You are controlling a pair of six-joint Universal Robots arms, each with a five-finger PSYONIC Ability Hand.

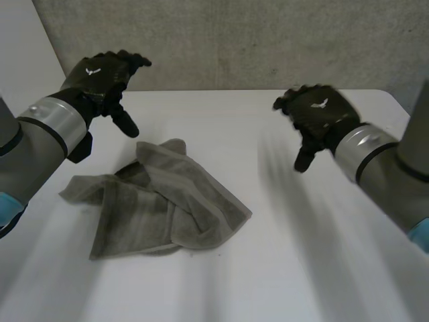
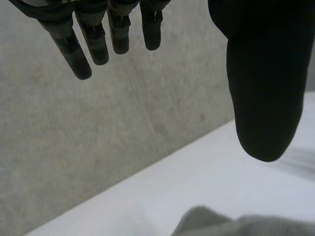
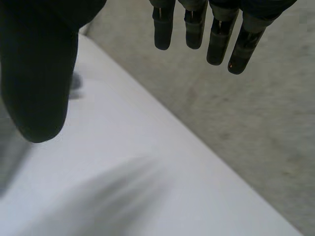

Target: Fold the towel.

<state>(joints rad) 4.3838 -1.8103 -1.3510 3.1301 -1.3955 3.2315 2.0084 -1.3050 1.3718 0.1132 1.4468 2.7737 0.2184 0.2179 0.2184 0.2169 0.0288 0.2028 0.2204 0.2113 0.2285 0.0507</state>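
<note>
The towel (image 1: 161,201) lies rumpled on the tabletop (image 1: 315,268), seemingly half doubled over. The left robot hand (image 1: 100,75) hangs near its far side, the right robot hand (image 1: 320,115) well apart; both are spread, holding nothing. Pinching several bunched layers at once could fold it crooked.

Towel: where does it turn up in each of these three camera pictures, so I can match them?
Head view: the crumpled grey towel lies on the white table, between the arms, nearer the left hand.
Left wrist view: a fold of it lies on the table under that hand's thumb.
Right wrist view: table and grey wall beyond the right hand.
Shared landmark: the table's far edge against the wall.
</note>
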